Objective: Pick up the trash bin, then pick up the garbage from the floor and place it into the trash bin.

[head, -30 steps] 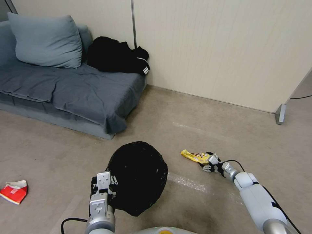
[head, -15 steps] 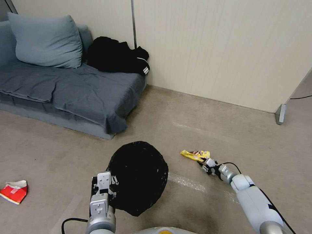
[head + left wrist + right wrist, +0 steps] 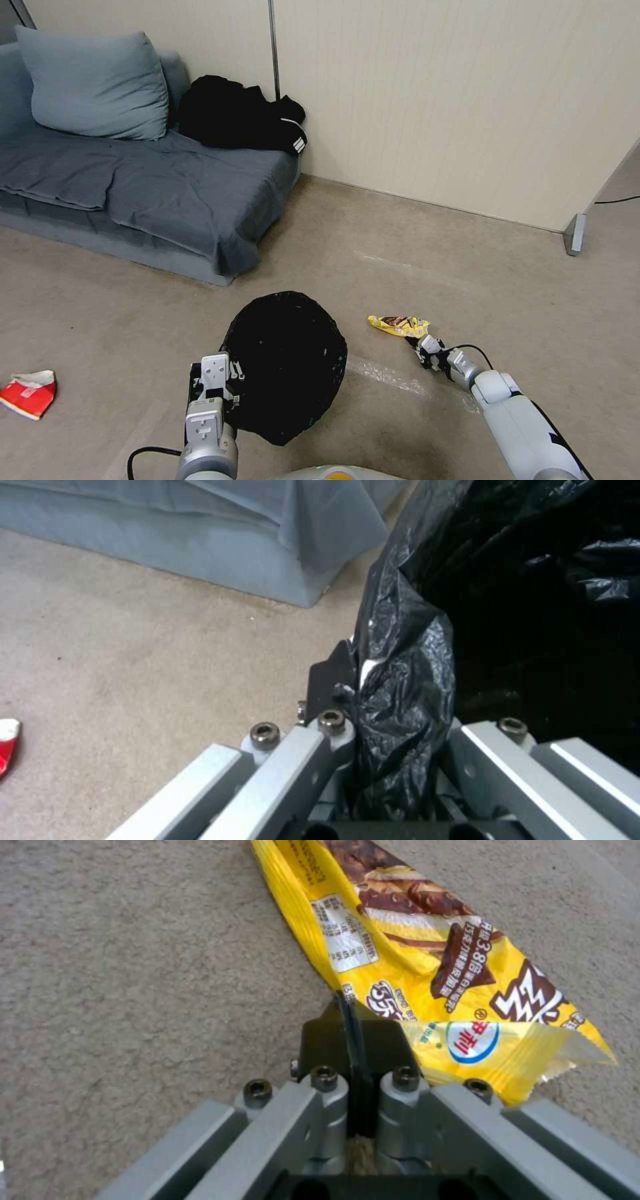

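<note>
Two arms busy. Left gripper [image 3: 393, 760] has its jaws clamped on the bag-lined rim of the trash bin [image 3: 285, 363], which hangs tilted, mouth facing the room. Right gripper [image 3: 353, 1040] has jaws pinched on one edge of the yellow wrapper [image 3: 427, 965], low over the floor [image 3: 467, 267]. Wrapper's thin, crinkly, near weightless, slippery film; an edge pinch is the sensible hold, though it could slide out. Versus a second ago: right arm pulled back toward the robot, wrapper dragged along and turned slightly. Red carton [image 3: 28, 393] lies well off to the left.
</note>
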